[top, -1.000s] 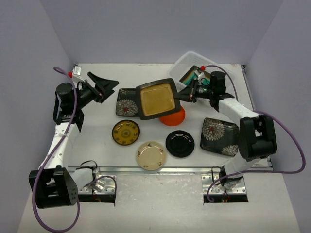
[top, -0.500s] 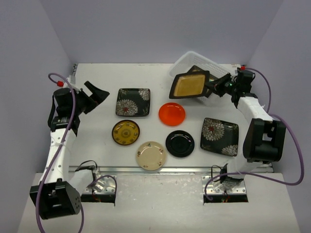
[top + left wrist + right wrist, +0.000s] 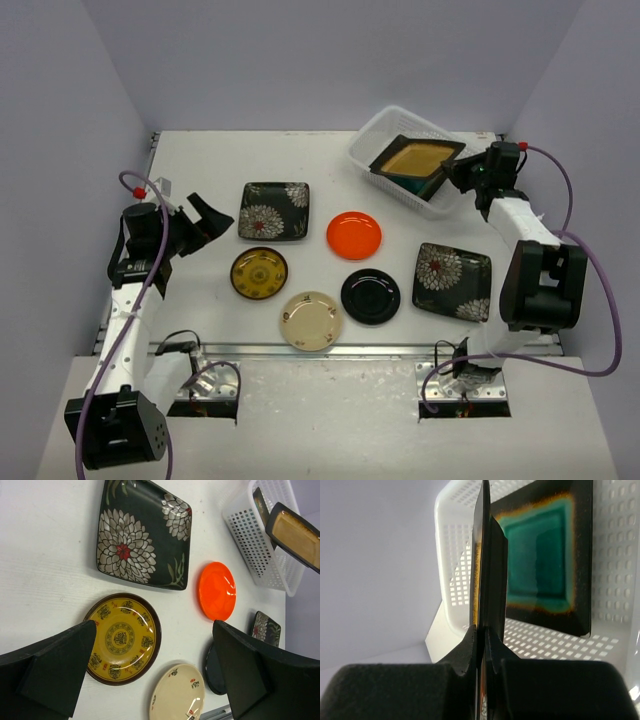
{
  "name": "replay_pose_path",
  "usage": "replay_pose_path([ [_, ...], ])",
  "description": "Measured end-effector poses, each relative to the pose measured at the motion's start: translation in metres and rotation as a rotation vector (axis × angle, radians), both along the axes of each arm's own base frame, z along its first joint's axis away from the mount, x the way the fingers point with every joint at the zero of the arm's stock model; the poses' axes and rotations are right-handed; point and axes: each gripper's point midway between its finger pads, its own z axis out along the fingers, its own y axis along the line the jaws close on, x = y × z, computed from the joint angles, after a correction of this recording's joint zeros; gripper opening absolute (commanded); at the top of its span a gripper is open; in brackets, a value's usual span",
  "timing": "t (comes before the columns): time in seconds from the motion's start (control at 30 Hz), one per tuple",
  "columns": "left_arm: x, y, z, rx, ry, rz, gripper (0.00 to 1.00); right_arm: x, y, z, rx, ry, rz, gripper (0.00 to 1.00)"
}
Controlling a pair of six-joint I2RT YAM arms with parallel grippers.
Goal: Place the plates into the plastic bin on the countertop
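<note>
here, the right gripper (image 3: 457, 174) pinches the mustard plate (image 3: 414, 157) over the plastic bin (image 3: 371, 136); the left gripper (image 3: 204, 222) gapes wide, empty.

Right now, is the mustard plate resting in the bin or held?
Held: right gripper shut on the mustard plate, over the plastic bin, above the teal plate inside.

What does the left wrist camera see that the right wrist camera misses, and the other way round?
Only the left wrist view: the open left fingers, a black floral square plate, the brown-yellow patterned plate, the orange plate and the cream plate on the countertop. Only the right wrist view: the green face of the teal plate, and the right fingers clamped on a rim. Both: the plastic bin and the mustard plate, the one gripped.
</note>
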Motion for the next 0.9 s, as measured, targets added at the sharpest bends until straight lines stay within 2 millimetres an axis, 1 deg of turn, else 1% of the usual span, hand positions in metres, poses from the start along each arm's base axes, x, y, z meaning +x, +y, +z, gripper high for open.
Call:
replay_pose_path([
  [0.13, -0.001, -0.003, 0.002, -0.009, -0.01, -0.018, 1.0, 0.01, -0.005, -0.008, -0.058, 0.001, 0.0, 0.0],
  [0.3, -0.003, -0.007, 0.003, -0.017, -0.017, -0.034, 1.0, 0.022, -0.004, -0.015, -0.173, 0.003, 0.015, 0.0],
  [0.4, -0.003, -0.008, 0.004, -0.022, -0.023, -0.045, 1.0, 0.029, -0.003, -0.023, -0.208, 0.016, 0.031, 0.0],
  [0.5, -0.003, -0.011, 0.006, -0.025, -0.029, -0.055, 1.0, 0.035, -0.001, -0.031, -0.233, 0.032, 0.052, 0.03],
  [0.57, -0.003, -0.012, 0.006, -0.026, -0.03, -0.063, 1.0, 0.037, -0.001, -0.033, -0.246, 0.048, 0.061, 0.07],
  [0.6, -0.004, -0.013, 0.006, -0.027, -0.031, -0.067, 1.0, 0.038, -0.001, -0.033, -0.254, 0.058, 0.066, 0.13],
  [0.63, -0.004, -0.014, 0.006, -0.028, -0.032, -0.07, 1.0, 0.04, 0.0, -0.033, -0.263, 0.069, 0.072, 0.24],
  [0.67, -0.004, -0.015, 0.006, -0.029, -0.032, -0.073, 1.0, 0.042, 0.0, -0.03, -0.27, 0.071, 0.079, 0.32],
  [0.77, -0.004, -0.015, 0.006, -0.029, -0.033, -0.075, 1.0, 0.047, 0.004, -0.023, -0.291, 0.075, 0.095, 0.44],
  [0.83, -0.004, -0.015, 0.006, -0.029, -0.033, -0.075, 1.0, 0.045, 0.007, -0.024, -0.299, 0.087, 0.099, 0.45],
  [0.9, -0.004, -0.015, 0.006, -0.029, -0.034, -0.076, 1.0, 0.041, 0.011, -0.032, -0.296, 0.113, 0.108, 0.47],
])
